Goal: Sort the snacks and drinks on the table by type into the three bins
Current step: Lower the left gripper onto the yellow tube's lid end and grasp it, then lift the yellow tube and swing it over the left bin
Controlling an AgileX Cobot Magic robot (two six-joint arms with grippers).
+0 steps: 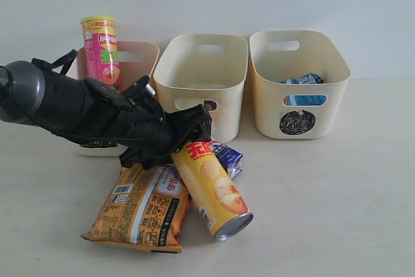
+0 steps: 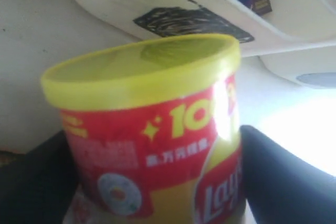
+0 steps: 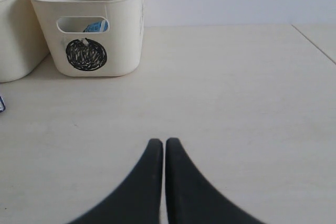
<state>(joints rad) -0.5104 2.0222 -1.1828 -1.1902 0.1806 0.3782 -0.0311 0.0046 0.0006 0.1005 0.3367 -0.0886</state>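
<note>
Orange packet [image 1: 139,209] and tube [image 1: 214,189] top vanish beneath the left hand [image 1: 188,137].

Soft even light fills the exterior view; faint shadows lie under the orange tube [image 1: 213,189]; the left wrist view is blurred, with glare whitening the table [image 2: 294,124] beside the tube; the right wrist view is sharp.

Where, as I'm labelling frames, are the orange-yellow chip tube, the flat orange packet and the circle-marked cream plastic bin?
orange-yellow chip tube [image 1: 211,186], exterior view, middle of its side.
flat orange packet [image 1: 139,212], exterior view, printed front.
circle-marked cream plastic bin [image 1: 267,111], exterior view, bare front wall.
</note>
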